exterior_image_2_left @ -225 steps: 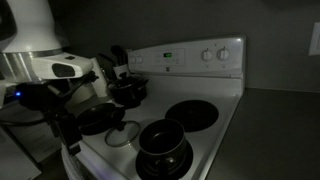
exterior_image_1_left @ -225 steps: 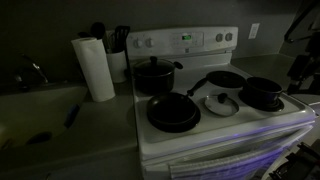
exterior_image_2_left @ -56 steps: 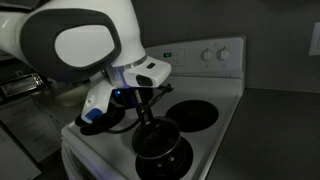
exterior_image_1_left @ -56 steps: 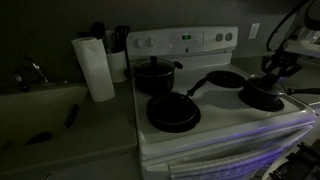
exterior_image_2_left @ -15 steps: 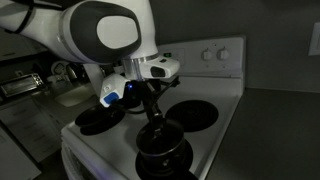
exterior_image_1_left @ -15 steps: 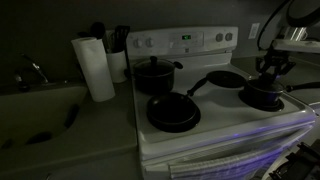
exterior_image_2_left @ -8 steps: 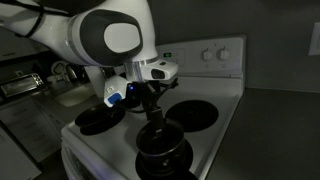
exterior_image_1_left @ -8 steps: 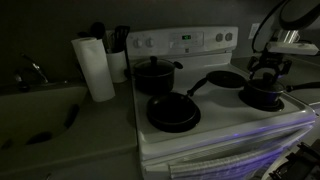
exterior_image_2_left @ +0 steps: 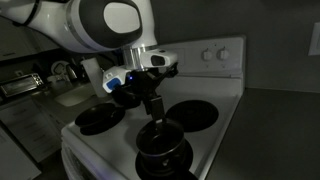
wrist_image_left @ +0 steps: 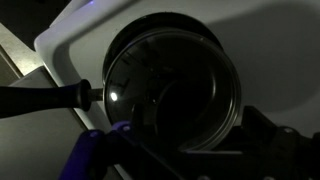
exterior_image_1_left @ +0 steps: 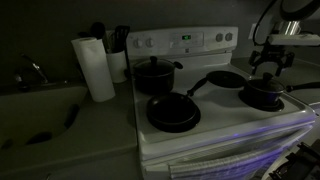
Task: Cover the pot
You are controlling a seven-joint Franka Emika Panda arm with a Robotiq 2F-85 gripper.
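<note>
On the white stove (exterior_image_1_left: 210, 135) in a dim kitchen, the pot (exterior_image_1_left: 262, 99) is found directly below the gripper (exterior_image_2_left: 157, 117), with a glass lid (wrist_image_left: 170, 90) seated on it. Its jaws are held apart, clamping nothing. Covering is judged done; only withdrawal is left.

Count on the stove (exterior_image_1_left: 215, 125): 3 cookware pieces.
Frying pan: 1, near-left pan (exterior_image_1_left: 173, 111).
Tall two-handled pot (exterior_image_1_left: 155, 76): 1, far left.
Small saucepan (exterior_image_1_left: 262, 95): 1, right.
Lids: 2, knobbed lid (exterior_image_1_left: 154, 63) and glass lid (wrist_image_left: 170, 85).
Paper towel roll (exterior_image_1_left: 97, 68): 1, left of stove.
</note>
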